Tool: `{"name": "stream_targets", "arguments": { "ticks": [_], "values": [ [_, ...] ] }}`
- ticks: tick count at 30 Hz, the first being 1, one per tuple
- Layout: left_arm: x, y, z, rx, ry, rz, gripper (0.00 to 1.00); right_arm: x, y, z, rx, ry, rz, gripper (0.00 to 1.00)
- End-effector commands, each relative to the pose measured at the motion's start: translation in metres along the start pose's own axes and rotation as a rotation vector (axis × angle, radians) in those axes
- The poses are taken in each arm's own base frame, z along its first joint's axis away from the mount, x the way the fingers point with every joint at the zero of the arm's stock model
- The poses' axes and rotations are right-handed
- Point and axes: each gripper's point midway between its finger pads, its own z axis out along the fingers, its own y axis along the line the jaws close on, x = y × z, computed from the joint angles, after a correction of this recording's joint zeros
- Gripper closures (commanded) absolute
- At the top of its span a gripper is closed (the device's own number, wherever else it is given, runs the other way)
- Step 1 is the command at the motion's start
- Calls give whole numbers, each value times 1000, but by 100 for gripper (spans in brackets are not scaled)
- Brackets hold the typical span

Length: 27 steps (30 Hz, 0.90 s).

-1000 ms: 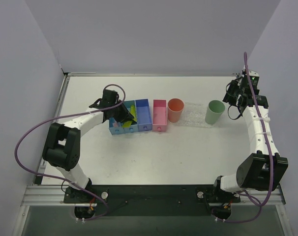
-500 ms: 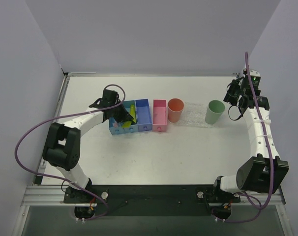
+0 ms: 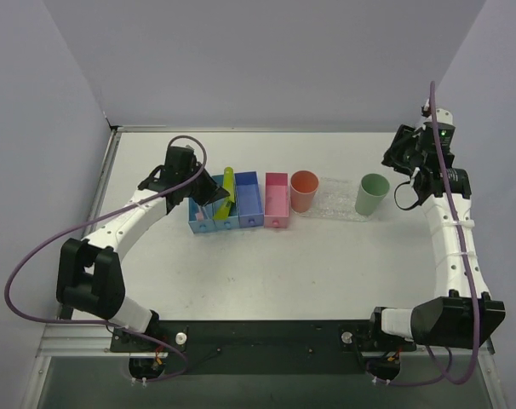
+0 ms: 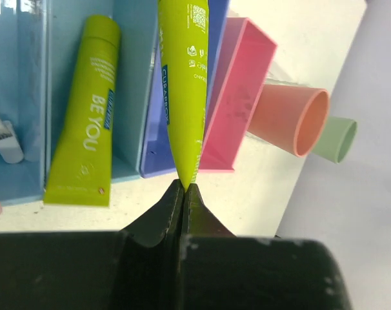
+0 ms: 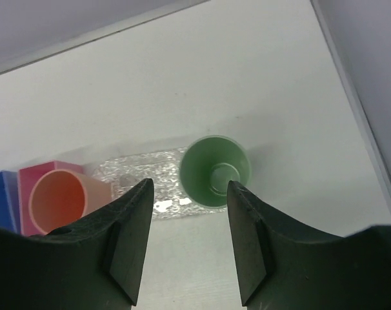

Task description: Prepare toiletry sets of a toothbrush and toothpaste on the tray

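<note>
Left gripper (image 4: 184, 190) clamps one toothpaste tube (image 4: 180, 97) over the blue bins (image 3: 248, 203), desk's left. A second tube (image 4: 86, 123) lies inside, with two toothbrushes (image 4: 5, 139) in the next compartment. Right gripper (image 5: 189, 194), jaws apart, hangs beyond and right of the one tray (image 5: 134, 169), which sits between an orange cup (image 5: 57, 200) and a green cup (image 5: 215, 169).

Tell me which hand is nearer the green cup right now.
Right. The right hand hovers open just beyond and right of the green cup; the left hand is far off to the left, shut on a toothpaste tube over the blue bins.
</note>
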Motion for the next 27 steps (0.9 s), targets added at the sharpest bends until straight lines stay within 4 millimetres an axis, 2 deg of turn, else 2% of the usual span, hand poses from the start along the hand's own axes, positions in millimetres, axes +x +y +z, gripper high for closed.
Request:
{"name": "stream_targets", "arguments": {
  "ticks": [1, 2, 5, 6, 8, 9, 11, 12, 14, 15, 16, 18, 19, 22, 23, 27],
  "values": [
    [-9, -49, -39, 139, -22, -1, 100, -34, 56, -32, -174, -126, -28, 55],
    [-8, -55, -45, 151, -5, 5, 100, -29, 85, -39, -268, -116, -59, 55],
    [-1, -57, -54, 125, 39, 24, 100, -18, 131, -46, -437, -82, -108, 55],
    [-3, -63, -59, 136, 33, 33, 100, -11, 157, -55, -511, -72, -152, 55],
    [0, -67, -66, 151, 48, 23, 100, 7, 183, -55, -573, -47, -272, 55],
    [2, -68, -68, 154, 60, 6, 100, 18, 205, -66, -620, -34, -335, 55],
    [9, -71, -72, 156, 102, -17, 100, 36, 227, -68, -665, -5, -427, 55],
    [12, -72, -73, 154, 118, -36, 100, 53, 245, -75, -712, 19, -496, 55],
    [20, -73, -76, 157, 159, -59, 100, 59, 261, -85, -755, 6, -581, 54],
    [22, -73, -77, 154, 172, -88, 100, 69, 268, -87, -778, 9, -647, 54],
    [26, -73, -77, 156, 191, -104, 100, 77, 282, -99, -821, 4, -692, 54],
    [29, -75, -80, 162, 202, -143, 100, 92, 292, -107, -852, 15, -772, 53],
    [30, -76, -81, 163, 209, -154, 100, 103, 301, -118, -888, 5, -842, 53],
    [35, -76, -81, 156, 230, -208, 100, 122, 311, -129, -922, 12, -937, 53],
    [37, -74, -79, 148, 235, -223, 100, 129, 317, -138, -947, 13, -960, 53],
    [44, -72, -75, 121, 254, -275, 100, 151, 324, -151, -987, 39, -1036, 54]
  ]
}}
